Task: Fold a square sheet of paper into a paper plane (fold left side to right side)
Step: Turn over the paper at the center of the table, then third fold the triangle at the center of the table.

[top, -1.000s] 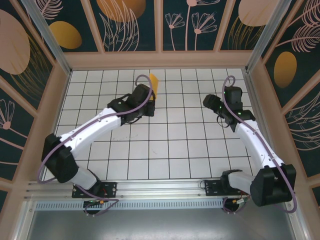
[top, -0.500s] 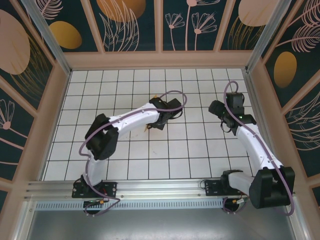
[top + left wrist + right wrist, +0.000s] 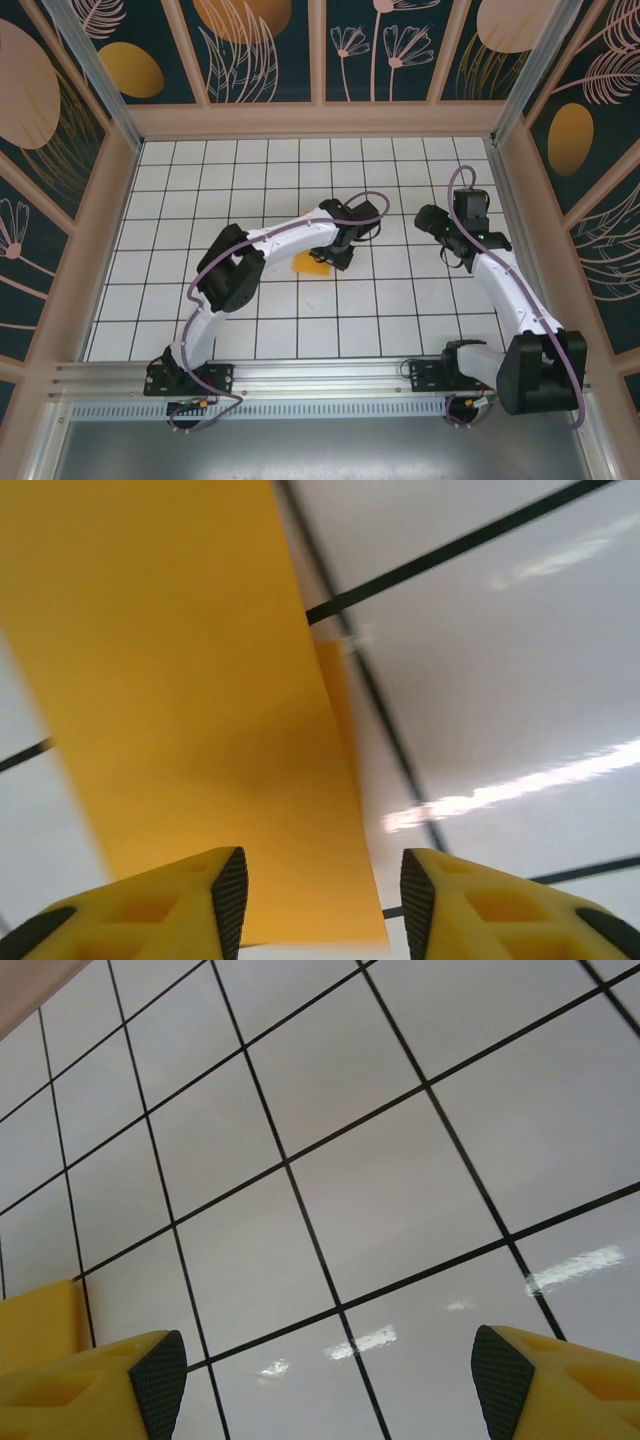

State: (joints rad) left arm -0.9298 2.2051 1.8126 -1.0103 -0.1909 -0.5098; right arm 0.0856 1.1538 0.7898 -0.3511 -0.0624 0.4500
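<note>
Two white arms reach over the white gridded bench [image 3: 200, 180] in the top view: the left fingers [image 3: 333, 256] hang just beside a thin orange-yellow folded paper [image 3: 312, 264] lying at mid-frame, and the right fingers [image 3: 427, 216] sit well apart at the right. In the left wrist view, the left fingers [image 3: 228, 895] stand parted and released, with the paper [image 3: 190, 700] on the tiles beyond them, across the frame's left. In the right wrist view, the right fingers [image 3: 160, 1370] are spread wide, grasping nothing, above bare tiles.
</note>
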